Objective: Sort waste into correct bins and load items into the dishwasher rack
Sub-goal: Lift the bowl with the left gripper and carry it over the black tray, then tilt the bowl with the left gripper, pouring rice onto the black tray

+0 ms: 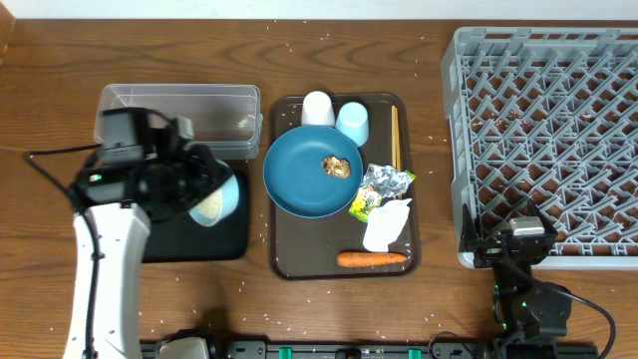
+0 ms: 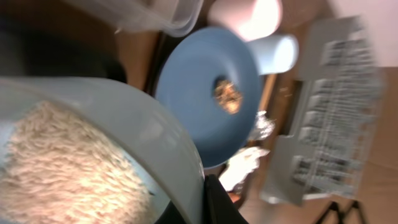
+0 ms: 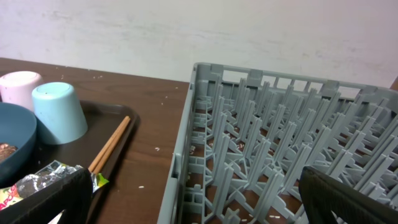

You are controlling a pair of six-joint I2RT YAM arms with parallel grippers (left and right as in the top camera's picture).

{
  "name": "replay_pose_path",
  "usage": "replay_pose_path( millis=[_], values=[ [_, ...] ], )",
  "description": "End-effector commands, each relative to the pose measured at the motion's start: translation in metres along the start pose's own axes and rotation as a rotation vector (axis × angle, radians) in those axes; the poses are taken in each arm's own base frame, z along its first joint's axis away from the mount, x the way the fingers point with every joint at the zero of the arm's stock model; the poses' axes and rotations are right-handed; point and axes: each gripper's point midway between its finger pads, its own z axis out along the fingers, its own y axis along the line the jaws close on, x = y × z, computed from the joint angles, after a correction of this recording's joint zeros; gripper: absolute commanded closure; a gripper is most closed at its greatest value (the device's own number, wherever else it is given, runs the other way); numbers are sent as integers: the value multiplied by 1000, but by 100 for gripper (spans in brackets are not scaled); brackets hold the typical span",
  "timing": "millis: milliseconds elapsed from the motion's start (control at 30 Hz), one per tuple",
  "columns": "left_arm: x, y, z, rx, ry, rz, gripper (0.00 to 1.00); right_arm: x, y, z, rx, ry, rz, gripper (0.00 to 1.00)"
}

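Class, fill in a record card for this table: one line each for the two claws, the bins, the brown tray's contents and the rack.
left claw: shut on the bowl, tilted above the black tray, rice inside
right claw: open, empty, at the rack's near edge
bins: clear container behind the black tray
brown tray: blue plate with food lump, white cup, light blue cup, chopsticks, foil, wrapper, napkin, carrot
rack: no dishes in it
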Motion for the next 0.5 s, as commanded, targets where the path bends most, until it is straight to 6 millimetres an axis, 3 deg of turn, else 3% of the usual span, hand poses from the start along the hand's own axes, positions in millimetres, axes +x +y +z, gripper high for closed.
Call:
replay_pose_path(
  millis=[0, 300, 467],
  values=[
    [5, -6, -3, 186, 51, 16, 94, 2, -3, 0, 15, 8, -5, 1],
    [8, 44, 18, 256, 60, -71, 94, 2, -3, 0, 15, 8, -5, 1],
    [9, 55, 27, 376, 76, -120, 94, 2, -3, 0, 15, 8, -5, 1]
  ],
)
